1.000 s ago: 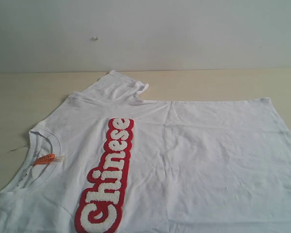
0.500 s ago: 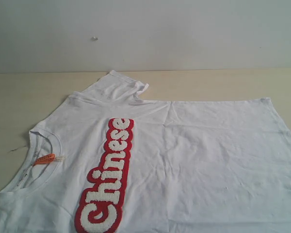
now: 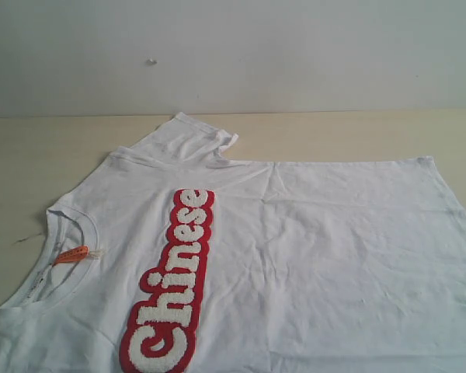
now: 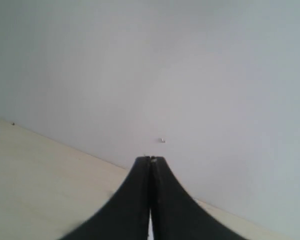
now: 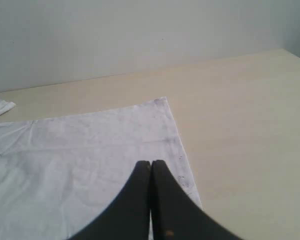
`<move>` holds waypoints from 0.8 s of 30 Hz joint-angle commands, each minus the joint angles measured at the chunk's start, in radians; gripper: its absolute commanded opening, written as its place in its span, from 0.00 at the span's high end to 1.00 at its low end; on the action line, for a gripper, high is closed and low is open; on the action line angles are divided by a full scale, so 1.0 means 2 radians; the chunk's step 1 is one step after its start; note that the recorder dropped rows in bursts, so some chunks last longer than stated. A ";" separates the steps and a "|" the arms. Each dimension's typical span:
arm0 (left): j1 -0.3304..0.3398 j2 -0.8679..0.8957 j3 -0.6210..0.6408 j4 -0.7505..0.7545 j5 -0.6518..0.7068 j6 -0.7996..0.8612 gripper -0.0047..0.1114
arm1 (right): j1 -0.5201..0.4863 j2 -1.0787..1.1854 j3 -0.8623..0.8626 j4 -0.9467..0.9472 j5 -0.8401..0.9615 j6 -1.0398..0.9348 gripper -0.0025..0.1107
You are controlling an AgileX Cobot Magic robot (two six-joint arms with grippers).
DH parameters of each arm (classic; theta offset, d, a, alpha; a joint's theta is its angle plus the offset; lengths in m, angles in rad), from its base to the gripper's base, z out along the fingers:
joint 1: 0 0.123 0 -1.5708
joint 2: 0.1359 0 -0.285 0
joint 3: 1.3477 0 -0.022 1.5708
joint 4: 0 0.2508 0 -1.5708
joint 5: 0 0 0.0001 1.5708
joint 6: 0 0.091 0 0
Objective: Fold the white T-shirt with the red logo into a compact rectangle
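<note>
We see the white T-shirt (image 3: 311, 249) spread flat on the desk (image 3: 334, 132), red logo (image 3: 175, 284) facing up. Our left gripper (image 4: 150, 159) and right gripper (image 5: 151, 162) have their jaws pressed together, empty, the right one above the shirt's hem corner.

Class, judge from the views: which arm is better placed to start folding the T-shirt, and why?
Probably the right. The right gripper, shut, hangs over the white T-shirt near a hem corner. The left gripper, also shut, faces only table and wall, with no shirt in its view.
</note>
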 commanded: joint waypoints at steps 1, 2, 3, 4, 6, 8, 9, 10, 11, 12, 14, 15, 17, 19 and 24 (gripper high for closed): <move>0.002 -0.003 0.000 -0.025 -0.004 -0.018 0.96 | -0.002 -0.003 0.002 0.002 -0.037 -0.001 0.98; 0.002 -0.003 0.000 -0.045 -0.005 -0.019 0.96 | -0.002 -0.003 0.002 0.008 -0.062 0.002 0.98; 0.002 -0.003 0.000 -0.057 -0.002 -0.019 0.96 | -0.002 -0.003 0.002 0.020 -0.082 0.012 0.98; 0.002 -0.003 0.000 -0.075 0.002 -0.019 0.96 | -0.002 -0.003 0.002 0.060 -0.106 0.022 0.98; 0.002 -0.003 0.000 -0.111 0.004 -0.019 0.96 | -0.002 -0.003 0.002 0.146 -0.134 0.043 0.98; 0.002 -0.003 0.000 -0.134 0.005 -0.019 0.96 | -0.002 -0.003 0.002 0.231 -0.139 0.042 0.98; 0.002 -0.003 0.000 -0.135 0.005 -0.019 0.96 | -0.002 -0.003 0.002 0.258 -0.140 0.042 0.98; 0.002 -0.003 0.000 -0.136 0.005 -0.020 0.96 | -0.002 -0.003 0.002 0.272 -0.142 0.042 0.98; 0.002 -0.003 0.000 -0.143 0.006 -0.020 0.96 | -0.002 -0.003 0.002 0.280 -0.144 0.042 0.98; 0.001 -0.003 0.000 -0.143 0.012 -0.021 0.96 | -0.002 -0.003 0.002 0.291 -0.144 0.043 0.98; 0.001 -0.003 -0.001 -0.140 0.043 -0.019 0.96 | -0.002 -0.003 0.002 0.297 -0.154 0.043 0.98; 0.001 -0.003 -0.011 -0.134 0.064 -0.012 0.96 | -0.002 -0.003 0.002 0.299 -0.161 0.043 0.98; 0.001 -0.003 -0.029 -0.126 0.089 0.000 0.96 | -0.002 -0.003 0.002 0.299 -0.168 0.043 0.98; 0.001 -0.003 -0.057 -0.121 0.111 0.028 0.96 | -0.002 -0.003 0.002 0.299 -0.181 0.042 0.98; 0.001 0.017 -0.122 -0.118 0.156 0.089 0.96 | -0.002 -0.003 -0.021 0.283 -0.172 0.041 0.98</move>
